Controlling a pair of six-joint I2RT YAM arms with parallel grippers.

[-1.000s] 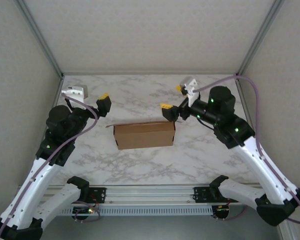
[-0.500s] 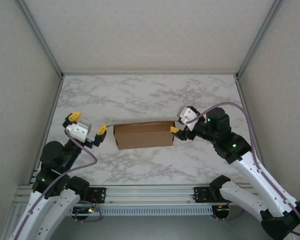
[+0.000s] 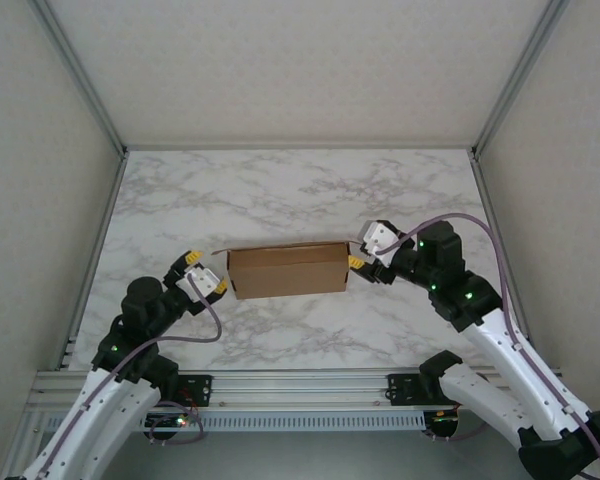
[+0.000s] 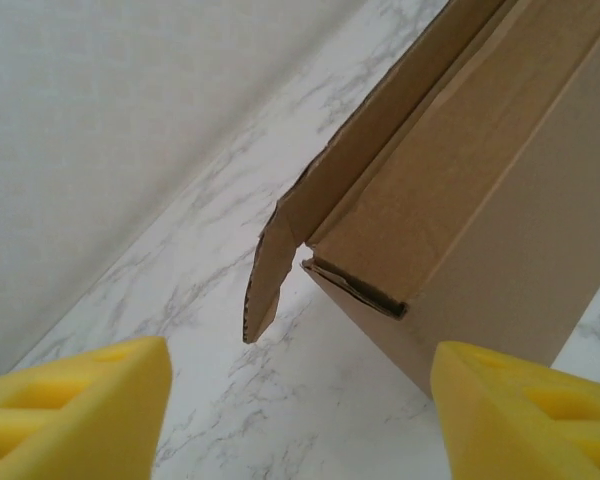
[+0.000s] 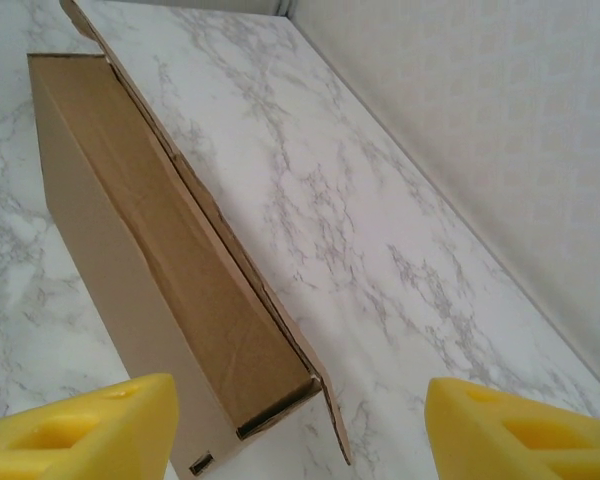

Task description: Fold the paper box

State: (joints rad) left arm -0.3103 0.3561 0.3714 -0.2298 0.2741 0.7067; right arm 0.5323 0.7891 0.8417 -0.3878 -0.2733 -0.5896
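Brown cardboard forms one paper box (image 3: 288, 270), flanked by left tool (image 3: 206, 272) and right tool (image 3: 361, 253), both released.

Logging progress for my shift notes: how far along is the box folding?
Done: the plain brown corrugated cardboard box stands formed on the marble table. In hand: the left gripper and right gripper, both open, flank its ends. Left: the loose end tab and the ajar top flap need tucking shut.
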